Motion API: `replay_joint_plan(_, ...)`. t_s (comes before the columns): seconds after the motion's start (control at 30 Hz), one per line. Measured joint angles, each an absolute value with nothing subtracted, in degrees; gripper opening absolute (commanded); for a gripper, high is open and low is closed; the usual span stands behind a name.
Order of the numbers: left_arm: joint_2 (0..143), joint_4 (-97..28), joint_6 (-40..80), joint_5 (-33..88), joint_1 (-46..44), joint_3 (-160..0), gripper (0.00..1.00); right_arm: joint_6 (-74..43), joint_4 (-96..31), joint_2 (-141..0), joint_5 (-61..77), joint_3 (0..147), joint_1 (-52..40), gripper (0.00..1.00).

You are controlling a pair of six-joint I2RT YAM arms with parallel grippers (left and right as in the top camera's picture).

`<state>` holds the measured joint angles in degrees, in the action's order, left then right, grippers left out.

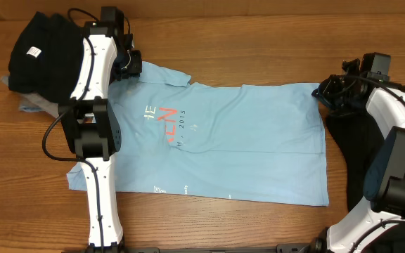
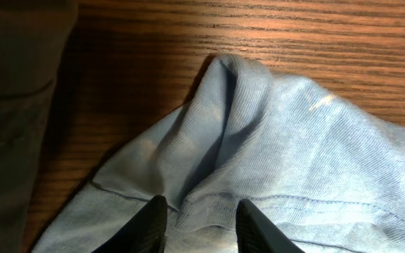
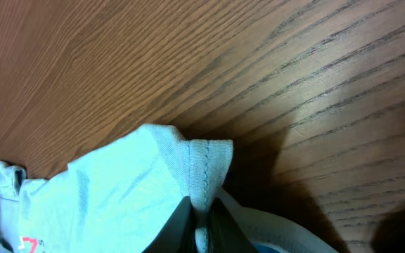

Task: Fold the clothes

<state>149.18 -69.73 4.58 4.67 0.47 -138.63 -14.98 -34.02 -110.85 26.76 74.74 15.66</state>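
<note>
Blue cotton, the T-shirt [image 1: 230, 140] lies spread flat on the desk [image 1: 259, 42] between my arms. My left gripper [image 2: 197, 221] has its jaws spread around a sleeve fold, seemingly touching it. My right gripper [image 3: 201, 225] pinches the hem corner tight.

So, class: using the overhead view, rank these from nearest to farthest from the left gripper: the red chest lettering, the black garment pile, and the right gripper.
1. black garment pile, just beside the left gripper, at the table's far-left corner.
2. red chest lettering, on the blue T-shirt, toward mid-table.
3. right gripper, across the shirt at its opposite end.
</note>
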Motion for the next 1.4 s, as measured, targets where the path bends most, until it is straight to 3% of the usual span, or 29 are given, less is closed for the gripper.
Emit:
replay_joint_plan(0.4,149.18,-69.52,4.58,4.49,0.47,-138.37,0.34,-14.98,-34.04,-110.85,26.74,74.74,15.66,0.1)
replay_joint_plan(0.7,149.18,-68.95,4.58,4.49,0.47,-138.21,0.21,-14.98,-34.02,-110.85,26.79,74.74,15.66,0.1)
replay_joint_plan(0.87,149.18,-68.82,4.58,4.49,0.47,-137.58,0.05,-14.98,-34.04,-110.85,26.79,74.74,15.66,0.1)
replay_joint_plan(1.4,148.9,-69.21,4.58,4.97,0.67,-137.38,0.04,-14.96,-32.58,-110.83,26.17,74.74,15.66,0.07)
